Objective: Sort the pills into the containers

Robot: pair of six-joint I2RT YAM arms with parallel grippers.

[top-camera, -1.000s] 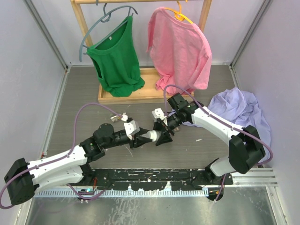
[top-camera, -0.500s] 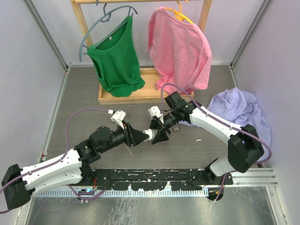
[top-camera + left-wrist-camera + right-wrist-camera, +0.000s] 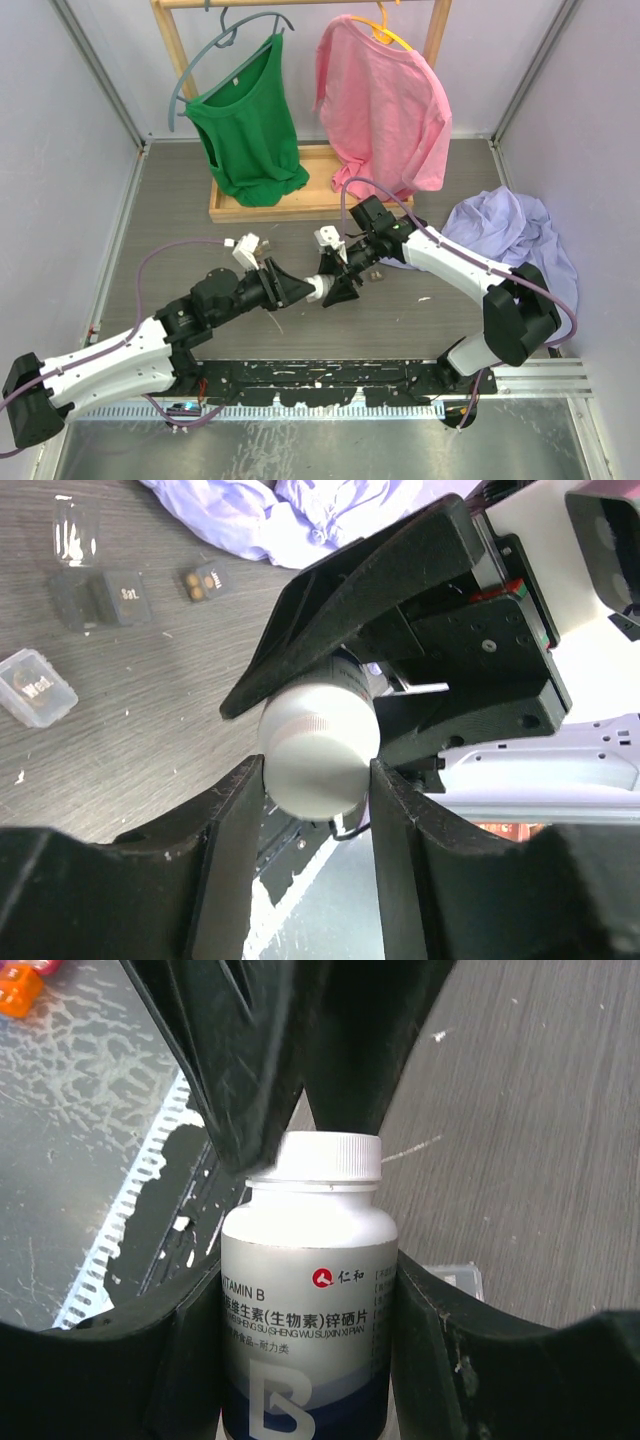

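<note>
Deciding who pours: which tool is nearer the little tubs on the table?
Right. The right tool, gripping the pill bottle by its body, is close beside the tubs; the left tool, clamped on the cap, lies beyond the bottle, farther from them.

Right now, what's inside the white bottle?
Its contents are hidden: the bottle is opaque and its cap is on, gripped by the left gripper. The label reads Vitamin B.
</note>
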